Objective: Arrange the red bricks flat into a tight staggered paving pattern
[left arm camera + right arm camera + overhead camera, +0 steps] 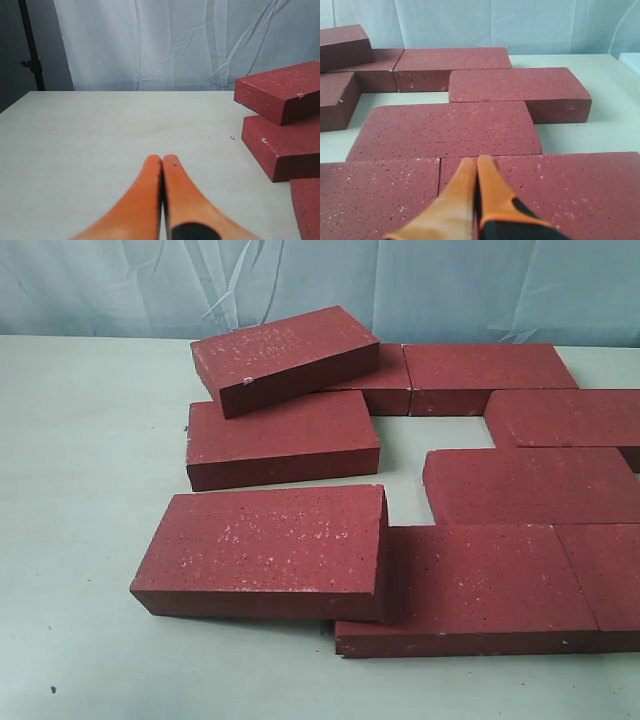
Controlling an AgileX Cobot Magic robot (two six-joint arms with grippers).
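Observation:
Several red bricks lie on the pale table (80,440). One brick (285,355) rests tilted on top of others at the back left, above a flat brick (283,438). A front-left brick (265,550) leans with one end on a front brick (470,585). Flat bricks (530,485) fill the right side. Neither gripper shows in the exterior view. My left gripper (162,159) is shut and empty over bare table, apart from the stacked bricks (280,90). My right gripper (477,160) is shut and empty above the seam between two front bricks (570,190).
A bare gap of table (425,440) opens between the back and middle bricks. A pale wrinkled curtain (450,280) hangs behind the table. A black stand pole (31,50) rises past the table's far corner in the left wrist view.

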